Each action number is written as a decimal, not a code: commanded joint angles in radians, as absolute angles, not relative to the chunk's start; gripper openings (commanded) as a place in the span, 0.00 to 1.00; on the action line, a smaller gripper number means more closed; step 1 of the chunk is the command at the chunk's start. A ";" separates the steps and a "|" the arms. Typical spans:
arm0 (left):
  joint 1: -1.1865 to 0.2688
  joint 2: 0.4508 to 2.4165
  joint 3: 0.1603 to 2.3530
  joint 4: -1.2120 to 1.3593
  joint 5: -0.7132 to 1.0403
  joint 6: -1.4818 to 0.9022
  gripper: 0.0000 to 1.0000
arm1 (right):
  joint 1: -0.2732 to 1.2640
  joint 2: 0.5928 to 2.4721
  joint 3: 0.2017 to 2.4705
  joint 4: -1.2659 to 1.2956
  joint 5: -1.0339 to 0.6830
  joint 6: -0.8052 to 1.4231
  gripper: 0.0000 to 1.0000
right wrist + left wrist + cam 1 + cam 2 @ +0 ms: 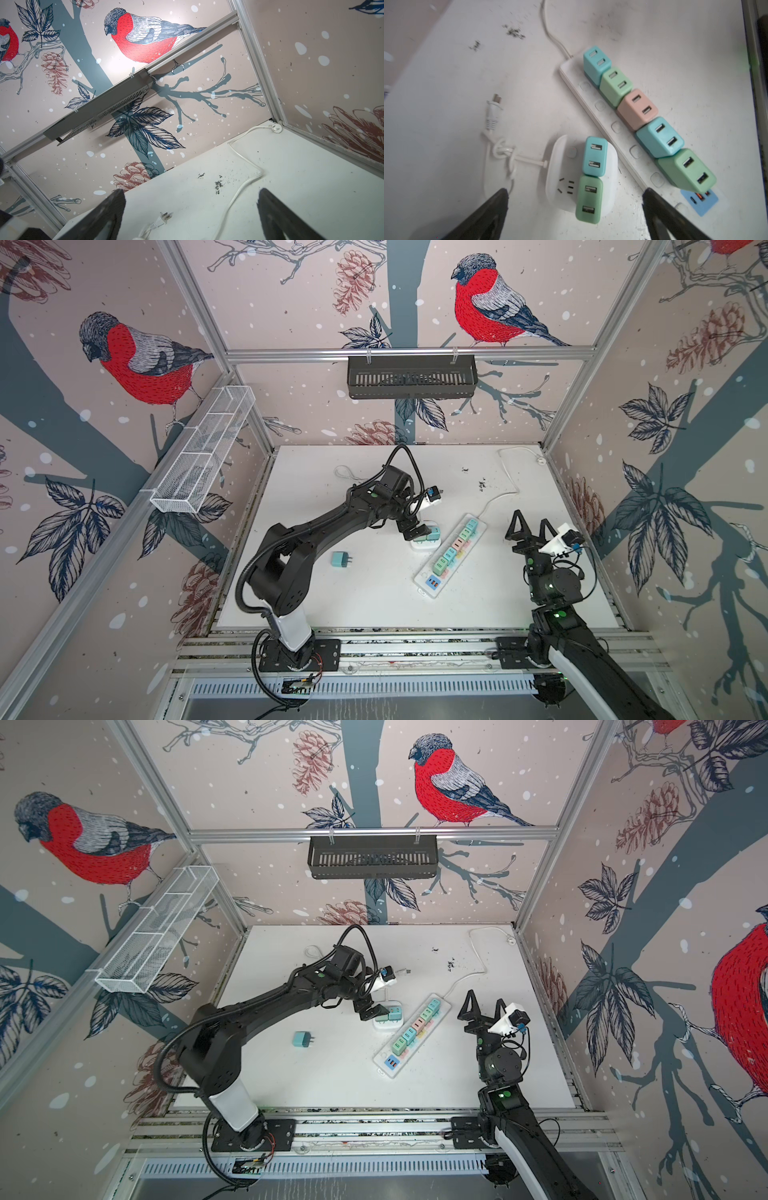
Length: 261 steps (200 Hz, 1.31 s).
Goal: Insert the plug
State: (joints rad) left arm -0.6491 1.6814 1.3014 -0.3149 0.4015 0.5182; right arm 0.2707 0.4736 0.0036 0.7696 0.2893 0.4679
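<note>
The left gripper (575, 190) is held low over the small white rounded socket block (558, 166), with its jaws spread wide. The pale green cube-shaped charger plug (588, 199) lies between them, and it appears not to be touched by either finger. This plug is seen standing in the block, just beside a light blue cube-shaped charger plug (595, 156). From this the insertion step is judged to be finished and the letting go to be in hand.

One more light blue charger plug (341, 561) lies loose on the white table (374, 605), on its side, well apart from both sockets. It is judged that this plug should be taken next. For that, the left arm must be lifted straight away so that the seated plugs are not disturbed, and the prongs must be turned downward before insertion.

The right gripper (530, 517) is also held open and empty, raised near the long white power strip (604, 116).

Five chargers are held in the strip, in one row. Nothing can be seen in the white wire basket (203, 448) or the black slotted basket (411, 377).
</note>
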 commanded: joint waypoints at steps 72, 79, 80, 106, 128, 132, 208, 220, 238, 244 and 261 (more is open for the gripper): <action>-0.460 1.481 1.073 0.155 -0.007 0.038 0.99 | 0.274 0.471 -0.141 0.807 0.301 0.465 1.00; -0.456 1.491 1.062 0.174 -0.051 0.049 0.98 | 0.274 0.470 -0.141 0.806 0.300 0.466 1.00; -0.455 1.494 1.062 0.176 -0.057 0.051 0.98 | 0.274 0.471 -0.141 0.806 0.300 0.465 1.00; -0.419 1.622 1.148 0.119 -0.109 0.023 0.87 | 0.276 0.471 -0.140 0.806 0.303 0.466 1.00; -0.415 1.764 1.270 0.035 -0.281 -0.065 0.83 | 0.276 0.471 -0.140 0.804 0.306 0.466 1.00; -0.416 1.784 1.288 0.028 -0.315 -0.091 0.83 | 0.276 0.471 -0.140 0.805 0.307 0.467 1.00; -0.419 2.189 1.825 -0.528 -0.537 -0.636 0.67 | 0.277 0.472 -0.141 0.805 0.307 0.465 1.00; -0.421 2.254 1.928 -0.648 -0.546 -0.701 0.63 | 0.278 0.472 -0.141 0.806 0.305 0.465 1.00; -0.426 2.327 2.026 -0.759 -0.572 -0.767 0.63 | 0.279 0.471 -0.141 0.805 0.305 0.464 1.00; -0.428 2.341 2.037 -0.763 -0.561 -0.766 0.63 | 0.278 0.471 -0.141 0.806 0.305 0.465 1.00; -0.428 2.365 2.039 -0.755 -0.534 -0.770 0.63 | 0.278 0.470 -0.140 0.806 0.303 0.464 1.00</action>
State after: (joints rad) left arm -0.4252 2.3352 2.0193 -0.6140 -0.5251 -0.6739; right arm 0.2768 0.4717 0.0036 0.7715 0.2974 0.4679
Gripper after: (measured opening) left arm 0.635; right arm 0.995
